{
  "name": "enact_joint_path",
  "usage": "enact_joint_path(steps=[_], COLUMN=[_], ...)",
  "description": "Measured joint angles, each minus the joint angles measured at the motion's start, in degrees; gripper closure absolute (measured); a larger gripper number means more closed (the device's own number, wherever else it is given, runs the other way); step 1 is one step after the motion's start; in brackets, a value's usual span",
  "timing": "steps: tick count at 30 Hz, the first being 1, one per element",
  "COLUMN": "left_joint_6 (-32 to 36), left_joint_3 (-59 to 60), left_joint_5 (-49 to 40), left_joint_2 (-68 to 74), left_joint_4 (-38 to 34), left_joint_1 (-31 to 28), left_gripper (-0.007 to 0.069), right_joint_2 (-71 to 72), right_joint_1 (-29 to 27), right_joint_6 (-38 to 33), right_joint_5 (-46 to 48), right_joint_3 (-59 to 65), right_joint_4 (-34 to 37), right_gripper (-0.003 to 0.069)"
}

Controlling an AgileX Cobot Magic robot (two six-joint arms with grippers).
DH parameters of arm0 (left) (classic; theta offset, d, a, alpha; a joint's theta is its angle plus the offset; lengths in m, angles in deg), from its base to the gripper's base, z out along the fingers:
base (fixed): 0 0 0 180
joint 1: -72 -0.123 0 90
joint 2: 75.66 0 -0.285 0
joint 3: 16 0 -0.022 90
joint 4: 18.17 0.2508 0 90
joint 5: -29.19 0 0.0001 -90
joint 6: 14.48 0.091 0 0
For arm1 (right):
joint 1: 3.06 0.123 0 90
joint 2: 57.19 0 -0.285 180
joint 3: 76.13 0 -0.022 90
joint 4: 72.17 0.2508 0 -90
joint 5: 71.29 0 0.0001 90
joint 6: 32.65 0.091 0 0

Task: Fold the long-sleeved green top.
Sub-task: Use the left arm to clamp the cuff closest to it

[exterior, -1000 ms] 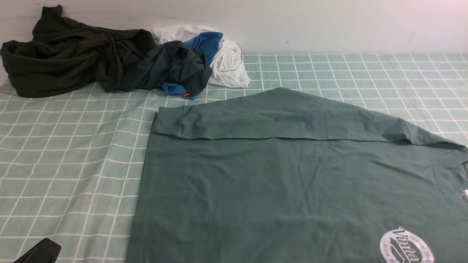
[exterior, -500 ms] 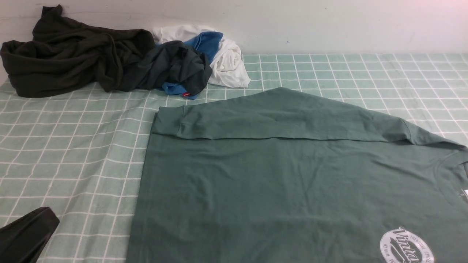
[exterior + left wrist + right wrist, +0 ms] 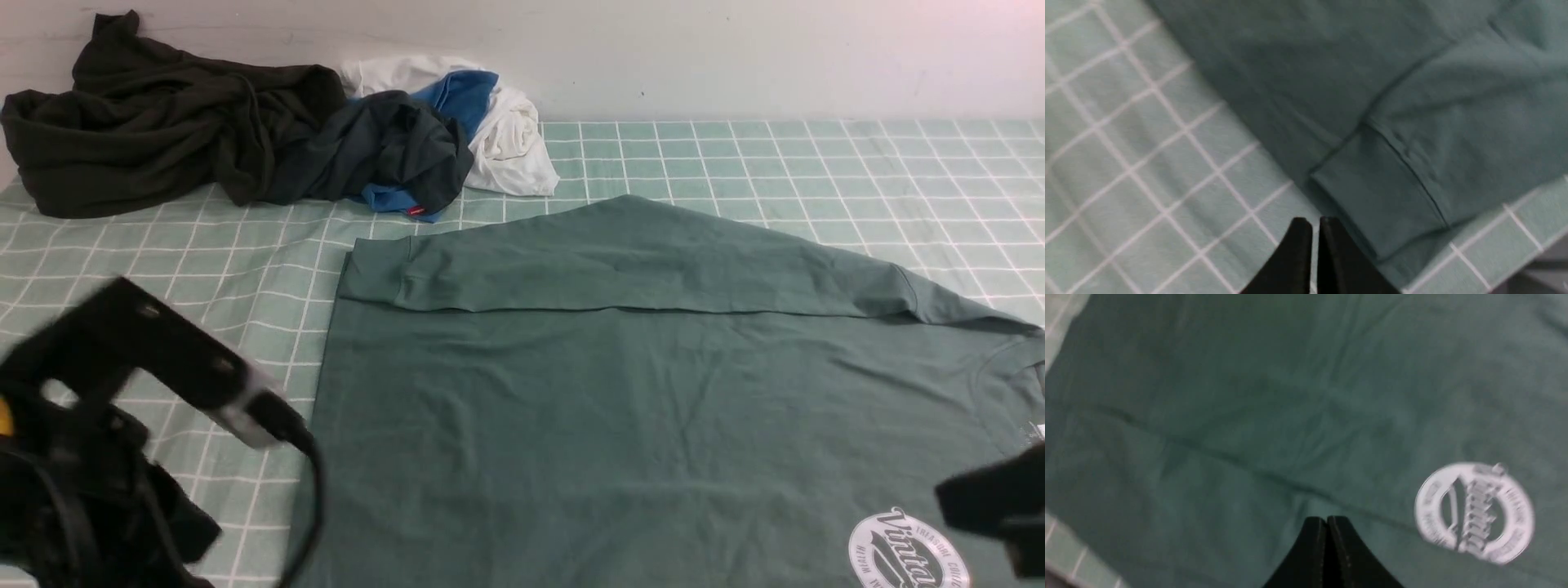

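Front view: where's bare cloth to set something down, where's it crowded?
Free: grid cloth far right, between wall and the green top's folded sleeve; also the left strip between the clothes pile and the left arm. Crowded: far-left corner, and the middle under the top.

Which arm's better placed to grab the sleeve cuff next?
Left. The left gripper sits close to the cuff of the green top; the right gripper is over the chest, by the logo.

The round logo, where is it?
In the front view, the logo is at the lower right, printed on the green top, nearer the robot than its collar.
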Motion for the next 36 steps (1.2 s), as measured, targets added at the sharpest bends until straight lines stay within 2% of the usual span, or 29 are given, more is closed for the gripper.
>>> enact_joint_path(steps=[4,7,8,9,10,11,12,15,18,22,25,26,29,30,31,33,36], left_joint_6=[-3.7,-6.2,-6.8,-6.9,-7.1,-7.1,-7.1,-6.6,-6.4,-6.4,-6.4,-6.4,-6.4,-6.4,-6.4,-6.1,-6.0], left_joint_3=[-0.1,-0.4,-0.4,-0.4,-0.4,-0.4,-0.5,-0.6,-0.6,-0.7,-0.8,-0.8,-0.8,-0.8,-0.9,-1.5,-4.8], left_joint_5=[-0.3,0.9,2.1,2.2,4.0,4.3,6.3,10.6,14.0,16.0,15.9,15.9,15.2,15.2,14.9,13.8,10.3], left_joint_2=[8.2,15.2,18.7,19.1,22.8,23.2,26.0,30.9,33.5,34.6,34.6,34.6,34.6,34.6,34.6,34.4,33.9], left_joint_4=[2.3,4.1,4.6,4.6,4.8,4.8,4.9,5.0,5.2,5.2,4.3,4.3,2.9,2.8,2.7,3.0,5.5], left_joint_1=[9.0,13.0,14.2,14.4,15.3,15.3,15.8,16.3,16.3,16.3,16.3,16.3,16.3,16.3,16.3,16.3,16.4], left_gripper=[0.0550,0.0473,0.0425,0.0418,0.0360,0.0353,0.0306,0.0230,0.0207,0.0214,0.0290,0.0290,0.0484,0.0495,0.0559,0.0586,0.0587], right_joint_2=[-2.1,-2.2,-2.2,-2.2,-2.2,-2.2,-2.2,-2.2,-2.3,-2.4,-2.5,-2.5,-2.5,-2.5,-2.5,-2.5,-2.5], right_joint_1=[6.2,8.1,8.3,8.3,8.3,8.3,8.3,8.3,8.3,8.3,8.3,8.3,8.3,8.3,8.3,8.3,8.3], right_joint_6=[1.8,3.3,3.6,3.8,4.3,4.5,4.7,4.8,4.8,4.9,4.9,4.9,4.9,4.9,4.9,4.9,5.0], right_joint_5=[4.3,4.6,4.6,4.6,4.5,4.5,3.8,2.0,0.8,-0.2,-0.5,-0.6,-1.3,-1.4,-1.8,-2.2,-2.8], right_joint_3=[0.6,0.8,0.8,0.8,0.8,0.8,0.8,0.8,0.8,0.8,0.8,0.8,1.1,1.2,1.6,2.1,2.6], right_joint_4=[-5.7,-9.4,-10.6,-10.7,-11.3,-11.3,-11.5,-11.5,-11.5,-11.5,-11.5,-11.5,-11.5,-11.5,-11.5,-11.5,-11.5], right_gripper=[0.0673,0.0673,0.0673,0.0673,0.0673,0.0673,0.0673,0.0673,0.0673,0.0673,0.0673,0.0673,0.0673,0.0673,0.0673,0.0673,0.0673])
